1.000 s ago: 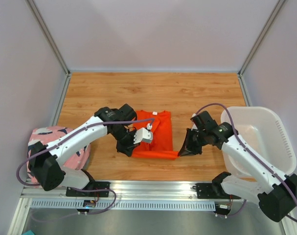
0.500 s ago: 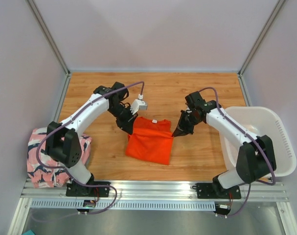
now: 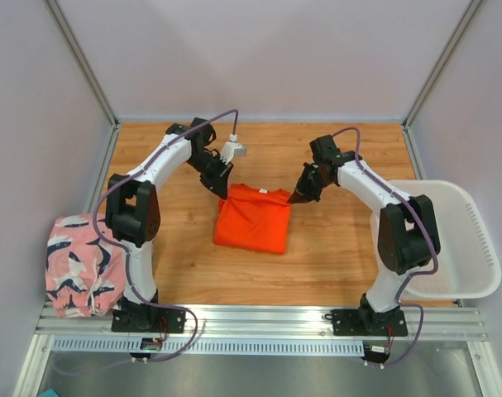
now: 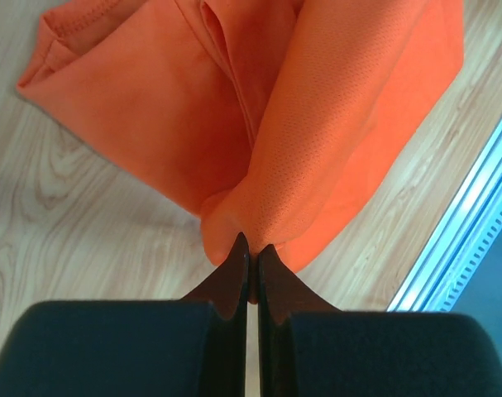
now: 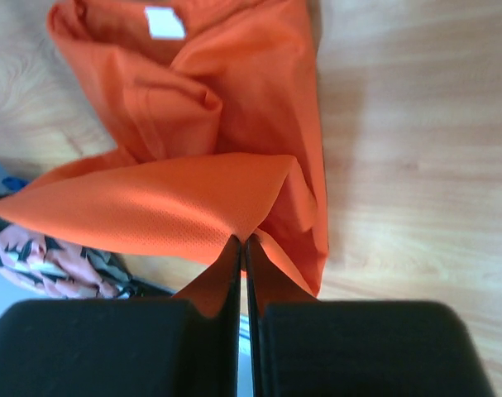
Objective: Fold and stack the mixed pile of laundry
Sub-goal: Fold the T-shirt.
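**Orange garment pinched at both far corners**

Top view: the orange garment (image 3: pixel 252 222) lies folded on the wooden table (image 3: pixel 341 256), approx. mid-table, between the two arms. The L gripper (image 3: pixel 225 193) is at its far-left corner and the R gripper (image 3: pixel 294 201) at its far-right corner. Both arms are stretched out toward the back. The pink patterned garment (image 3: pixel 75 266) sits bunched at near-left, by the L arm's base (well apart from the orange one). The white basket (image 3: pixel 474 240) is at the right edge.

Left wrist: the L gripper (image 4: pixel 251 248) has its jaws clenched together, w/ a thin fold of the orange garment (image 4: pixel 333 124) nipped at the tips. The cloth rises from the table (image 4: pixel 69 215) up to the pinch, and the mesh weave is clear. A metal rail (image 4: pixel 474 215) runs along the right side.

Right wrist: the R gripper (image 5: pixel 243 241) also has its jaws pressed tight, clamping a corner of the orange garment (image 5: pixel 234 107). That corner is lifted into a flap. We see a white label (image 5: pixel 164 22) at the neck opening and bare table (image 5: pixel 399 124) to the right. A bit of the pink patterned garment (image 5: pixel 52 260) shows lower left.
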Motion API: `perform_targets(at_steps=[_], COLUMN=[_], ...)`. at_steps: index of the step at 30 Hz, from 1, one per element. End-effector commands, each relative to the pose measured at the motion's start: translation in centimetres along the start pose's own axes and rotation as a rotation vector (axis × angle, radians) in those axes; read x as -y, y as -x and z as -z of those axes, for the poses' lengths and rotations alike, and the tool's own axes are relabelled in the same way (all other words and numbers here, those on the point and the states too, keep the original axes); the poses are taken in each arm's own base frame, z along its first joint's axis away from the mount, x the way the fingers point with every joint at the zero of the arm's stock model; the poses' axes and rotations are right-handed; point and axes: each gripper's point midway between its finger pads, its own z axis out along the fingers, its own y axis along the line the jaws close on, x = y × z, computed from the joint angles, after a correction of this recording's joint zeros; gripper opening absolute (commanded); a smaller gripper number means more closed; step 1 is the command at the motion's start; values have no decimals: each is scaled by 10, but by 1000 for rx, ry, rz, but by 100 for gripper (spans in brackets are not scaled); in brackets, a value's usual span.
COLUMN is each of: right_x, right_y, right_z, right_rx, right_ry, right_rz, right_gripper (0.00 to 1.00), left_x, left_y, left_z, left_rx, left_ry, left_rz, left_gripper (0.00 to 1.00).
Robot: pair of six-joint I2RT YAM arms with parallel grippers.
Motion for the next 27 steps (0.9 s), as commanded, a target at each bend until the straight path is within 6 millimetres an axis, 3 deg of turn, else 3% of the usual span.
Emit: perform_targets(at_steps=[1,6,9,10,13,14,15,17,20,21,22,23,24,25,26,27], right_x=[-13,-6,-12,-14,-16,-18,-12,-20,-37,-39,-50,-52,-41,-54,-53,-50], right_y=[44,70,83,85,112,121,133,147,164,161,157,148,123,111,97,69], right_z=[-3,-22,-34,-38,-43,-41,-41,-31,5,11,30,34,19,30,25,11], right_rx=[122,175,194,193,256,283,319,360,455,460,496,498,442,449,419,336], right_ry=[-4,-49,-23,-20,-64,-71,-104,-104,-111,-111,-75,-66,-81,-18,-3,29], right_rz=[14,-27,-47,-48,-26,-13,2,33,113,147,179,202,227,258,269,287], right_gripper=[0,0,2,13,39,42,44,45,45,45,43,42,40,34,29,21], left_x=[-10,-44,-62,-65,-80,-85,-95,-117,-140,-142,-141,-137,-126,-110,-93,-81], left_y=[13,27,35,33,28,28,34,36,56,57,58,52,59,62,57,55], left_z=[4,-8,-16,-19,-26,-26,-22,-9,39,50,58,57,69,65,63,58], left_rx=[29,54,78,72,51,47,69,79,171,190,199,194,236,253,249,244], left_ry=[15,94,142,148,191,219,266,393,558,581,605,603,601,535,497,467], left_rz=[25,41,46,62,100,109,107,183,288,299,303,305,290,276,264,249], left_gripper=[0,6,14,18,46,49,51,54,55,54,54,53,51,44,38,33])
